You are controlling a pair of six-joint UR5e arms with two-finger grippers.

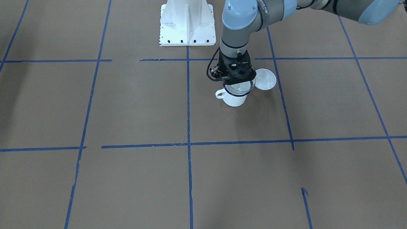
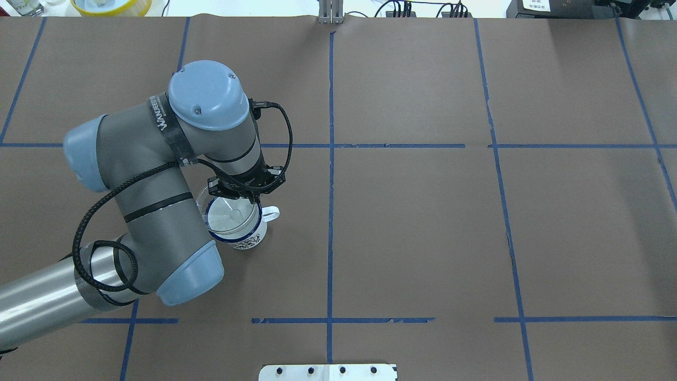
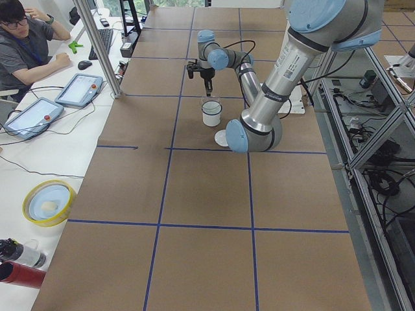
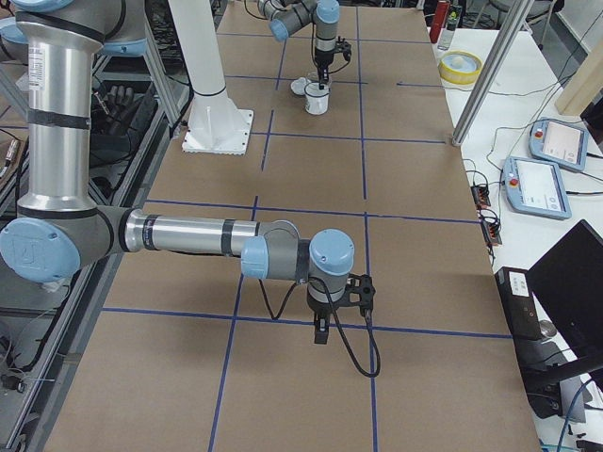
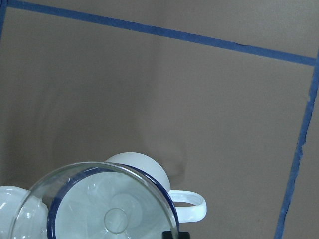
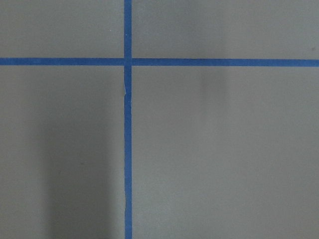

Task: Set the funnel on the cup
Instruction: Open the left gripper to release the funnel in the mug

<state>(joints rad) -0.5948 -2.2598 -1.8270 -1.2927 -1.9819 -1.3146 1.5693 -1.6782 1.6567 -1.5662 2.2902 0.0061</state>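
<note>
The white mug with a dark blue rim (image 1: 234, 99) stands on the brown table, also in the overhead view (image 2: 244, 237). Its handle (image 5: 192, 204) points away from the arm. My left gripper (image 1: 237, 76) reaches down from above and is shut on the far edge of the clear funnel (image 2: 228, 214). The funnel (image 5: 114, 219) hangs just above the mug's mouth, spout down and slightly off-centre. One black fingertip (image 5: 172, 234) shows at the funnel's rim. My right gripper (image 4: 320, 331) hovers over bare table far from the mug; I cannot tell if it is open or shut.
A white domed lid with a knob (image 1: 265, 79) lies on the table right beside the mug. The white robot base plate (image 1: 187, 25) is behind it. A yellow bowl (image 3: 48, 202) and an operator (image 3: 26, 39) are off the table's edge.
</note>
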